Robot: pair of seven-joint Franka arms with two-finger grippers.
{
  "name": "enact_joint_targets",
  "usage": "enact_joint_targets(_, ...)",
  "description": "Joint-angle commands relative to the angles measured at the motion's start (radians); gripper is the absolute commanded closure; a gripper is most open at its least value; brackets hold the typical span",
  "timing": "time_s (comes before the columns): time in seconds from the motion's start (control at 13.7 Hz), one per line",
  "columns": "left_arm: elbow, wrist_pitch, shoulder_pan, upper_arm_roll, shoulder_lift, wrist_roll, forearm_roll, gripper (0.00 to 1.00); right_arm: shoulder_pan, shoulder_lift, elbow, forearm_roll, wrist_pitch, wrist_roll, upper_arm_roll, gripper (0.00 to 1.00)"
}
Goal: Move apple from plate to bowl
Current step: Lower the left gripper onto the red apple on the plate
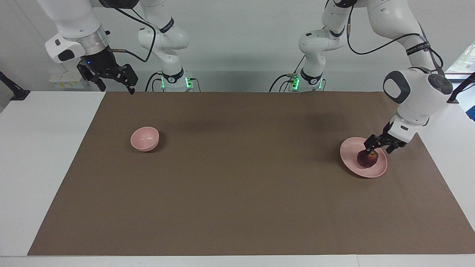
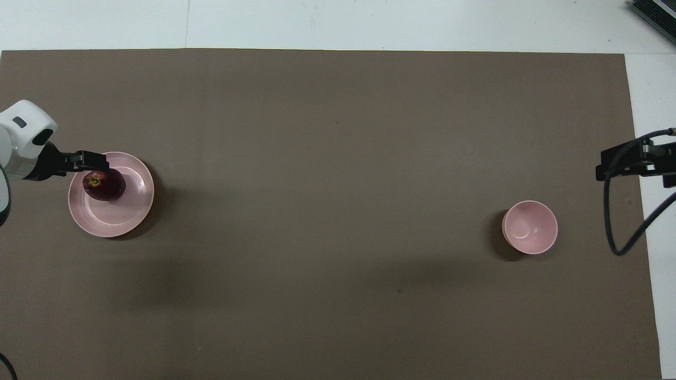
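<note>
Left gripper: low over the apple, jaws spread, holding nothing; contact cannot be told.
Apple: sits on the plate, at the left arm's end of the counter.
Bowl: well apart, at the right arm's end.
Right gripper: waits raised near that corner, jaws spread, empty.
Risk, roll: a finger landing off-centre could likely nudge the round apple off the low rim.
Risk, slip: a shallow pinch may drop it during the long carry.
Risk, plate: a finger pressing the rim could tip it.
</note>
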Motion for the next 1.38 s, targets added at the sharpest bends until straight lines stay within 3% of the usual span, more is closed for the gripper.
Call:
enact_joint_targets(0.0,-0.026,0.053,0.010,-0.007,0.016,0.007,0.013,0.00,-0.015,-0.017,-0.017,0.022,-0.005,-0.001,0.002,0.00)
enact_joint_targets(0.29,-0.085,0.139,0.010,-0.007,0.022,0.006,0.013,0.00,-0.017,-0.017,-0.018,0.022,-0.008,-0.008,0.003,0.00)
enact_joint_targets(1.31,-0.123,0.204,0.015,-0.007,0.074,0.003,0.013,0.00,-0.012,-0.060,-0.087,0.025,0.000,-0.001,0.003,0.00)
